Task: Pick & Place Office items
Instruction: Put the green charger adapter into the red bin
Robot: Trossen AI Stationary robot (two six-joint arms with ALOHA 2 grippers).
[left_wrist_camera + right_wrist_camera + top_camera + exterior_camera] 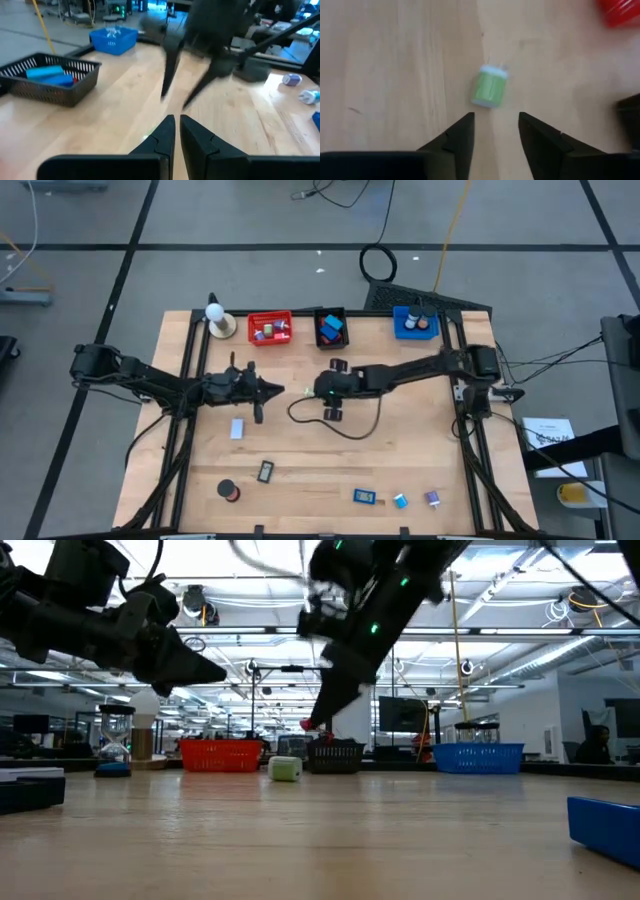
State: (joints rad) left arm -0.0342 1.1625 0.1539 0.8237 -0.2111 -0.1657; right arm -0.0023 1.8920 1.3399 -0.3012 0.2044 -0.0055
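Green block [490,87]: lies flat on table [300,470], mid-table, just ahead of right gripper [495,131]; not touched. Right gripper: over it, fingers parted, nothing held. Left gripper [177,131]: hovers just to the green block's left, tips nearly together, nothing between them. Bins along far edge: red bin [269,328], black bin [331,327] w/ blue blocks, blue bin [415,322]. Near edge: black roll [229,491], black-framed rectangle [265,471], blue pieces [364,497].

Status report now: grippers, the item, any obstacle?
Right gripper open, above green block, not touching. Left gripper shut, empty, hovering mid-table facing the right one. Block lies alone on the table; nothing in the way.
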